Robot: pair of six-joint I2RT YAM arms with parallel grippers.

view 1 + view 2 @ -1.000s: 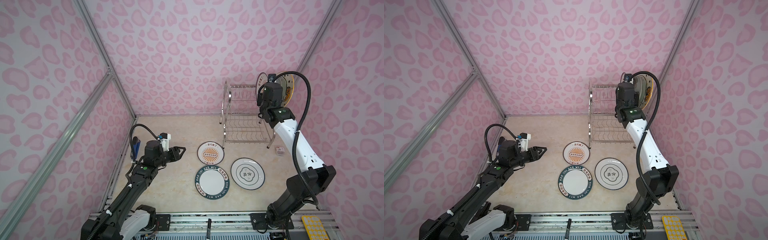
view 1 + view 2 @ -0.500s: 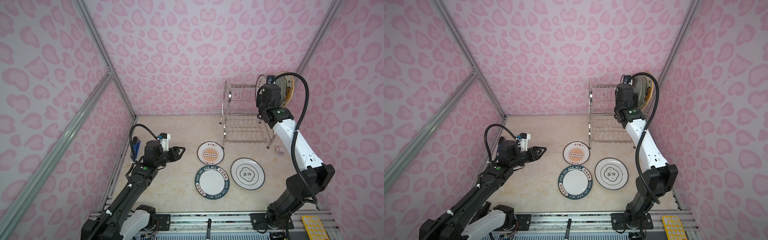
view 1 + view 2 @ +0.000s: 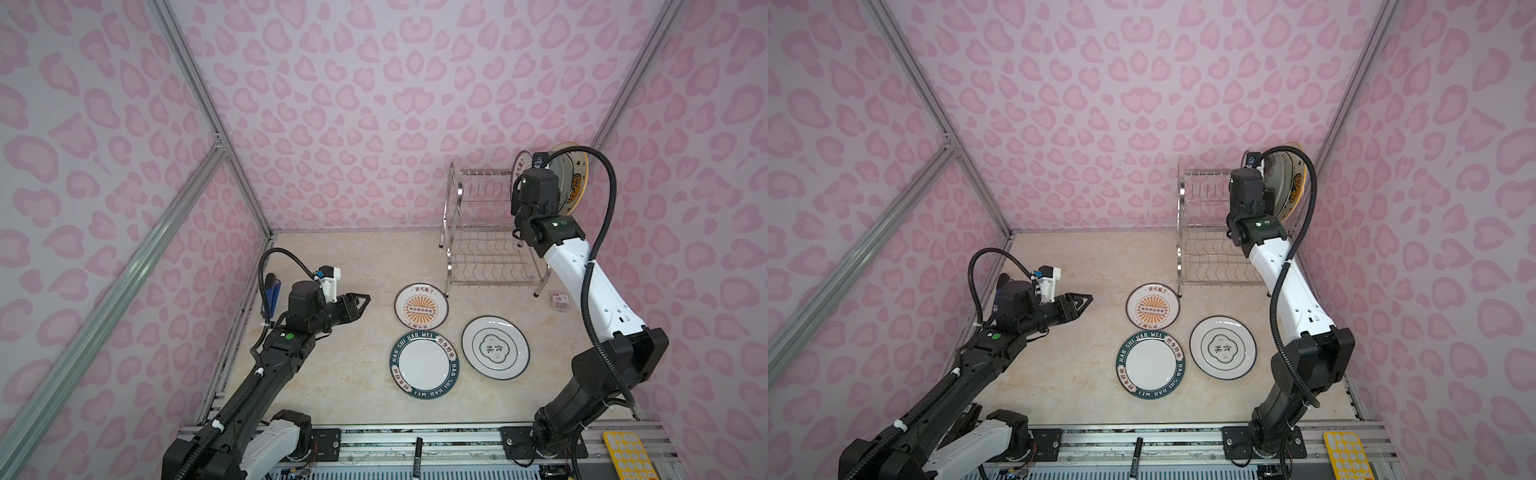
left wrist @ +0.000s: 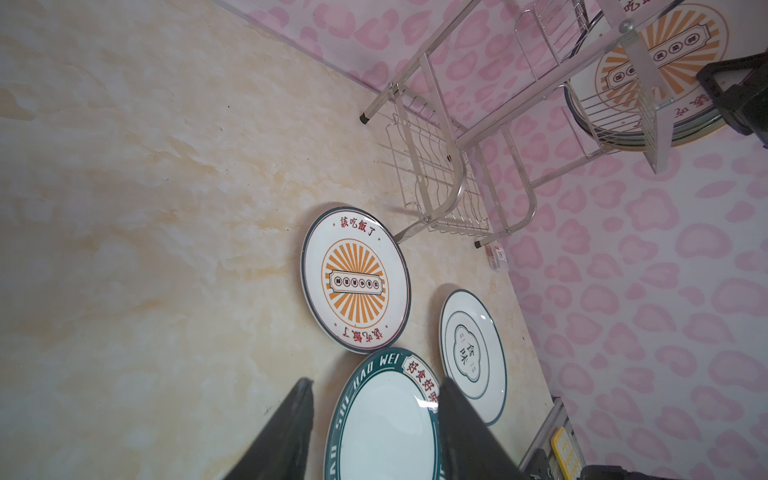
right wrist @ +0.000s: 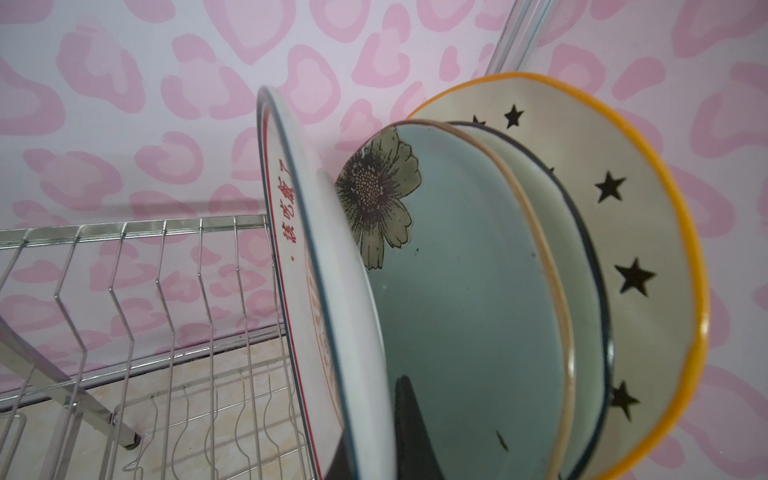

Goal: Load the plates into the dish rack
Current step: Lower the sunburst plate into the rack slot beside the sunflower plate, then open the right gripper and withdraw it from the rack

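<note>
1. Standing on edge at the upper tier of the dish rack (image 3: 490, 285), the gripped sunburst plate (image 5: 316, 266) is pinched at its rim by the right tool (image 5: 374, 440), which is closed narrowly on it. Whether the plate is already seated in a slot cannot be told.
2. Just beside it, the pale blue flower plate (image 5: 457, 291), the cream plate (image 5: 565, 249) and the star plate (image 5: 648, 232) are racked upright, close together.
3. Three plates are seen flat on the desk (image 3: 332, 257), not yet loaded: the second sunburst plate (image 3: 421, 309) nearest the rack, the teal lettered plate (image 3: 424, 362) and the white emblem plate (image 3: 495, 347).
4. The left tool (image 3: 362, 302) is held above the desk beside these plates, its jaws partly parted and nothing between them.
5. The plates are judged stiff, glazed and therefore slippery, and brittle. Each is probably heavy for a pinch at one edge, so some swing may be expected under a light clamp.
6. Hold is best taken at the rim, with one finger on each face. On a flat plate only the raised lip is offered, so a finger would have to be worked under it.
7. Knocks against the chrome wires or the neighbouring plates are to be avoided, since chipping is the likely harm.
</note>
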